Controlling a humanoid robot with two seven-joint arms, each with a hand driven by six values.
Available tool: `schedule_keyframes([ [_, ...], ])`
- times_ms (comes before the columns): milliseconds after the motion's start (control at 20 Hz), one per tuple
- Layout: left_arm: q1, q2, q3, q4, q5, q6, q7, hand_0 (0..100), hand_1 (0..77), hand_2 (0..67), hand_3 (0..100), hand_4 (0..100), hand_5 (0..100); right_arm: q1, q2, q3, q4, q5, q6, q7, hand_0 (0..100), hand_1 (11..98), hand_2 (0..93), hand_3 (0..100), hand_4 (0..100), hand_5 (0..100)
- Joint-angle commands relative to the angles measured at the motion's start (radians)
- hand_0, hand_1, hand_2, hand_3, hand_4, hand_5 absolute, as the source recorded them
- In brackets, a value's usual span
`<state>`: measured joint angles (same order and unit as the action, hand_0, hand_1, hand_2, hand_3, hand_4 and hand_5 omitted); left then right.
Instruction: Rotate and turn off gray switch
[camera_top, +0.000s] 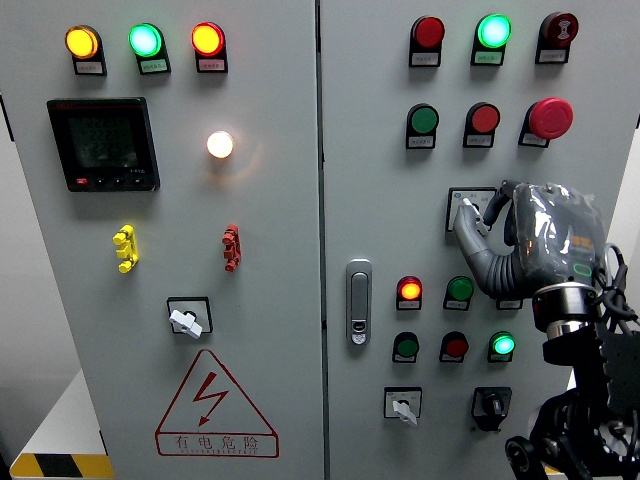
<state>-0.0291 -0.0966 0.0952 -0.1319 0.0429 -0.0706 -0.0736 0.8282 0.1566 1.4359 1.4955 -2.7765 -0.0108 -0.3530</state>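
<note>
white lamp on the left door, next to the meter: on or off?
On. The white lamp glows bright and throws a warm halo on the gray panel around it.

We are facing a grey cabinet front (270, 250) filling our view; a pale wall (25, 290) is showing at left, a black-and-yellow hazard stripe (55, 466) running below.

right hand (500, 232) fingers pinching gray switch (470, 208), control cabinet (290, 200)
</note>
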Motion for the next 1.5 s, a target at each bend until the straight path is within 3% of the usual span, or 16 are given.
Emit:
schedule_keyframes([
  [0,0.000,0.000,0.000,0.000,0.000,0.000,0.000,88,0.0,13.3,19,8,11,-0.001,0.0014,0.000,0.000,0.000,0.000,-0.001,64,36.4,69.1,96,100,94],
  [700,0.000,0.000,0.000,0.000,0.000,0.000,0.000,88,0.0,13.3,19,8,11,-0.001,0.0029,0.000,0.002,0.000,-0.009,-0.001,71,35.0,68.6,96,100,94],
  [1000,0.000,0.000,0.000,0.000,0.000,0.000,0.000,88,0.0,13.3,19,8,11,-0.004,0.0060,0.001,0.011,0.000,-0.017,0.002,75,31.4,61.5,95,100,94],
  [1450,0.000,0.000,0.000,0.000,0.000,0.000,0.000,88,0.0,13.3,19,8,11,-0.012,0.0060,0.003,0.031,0.001,-0.023,0.002,74,29.7,60.2,95,100,94],
])
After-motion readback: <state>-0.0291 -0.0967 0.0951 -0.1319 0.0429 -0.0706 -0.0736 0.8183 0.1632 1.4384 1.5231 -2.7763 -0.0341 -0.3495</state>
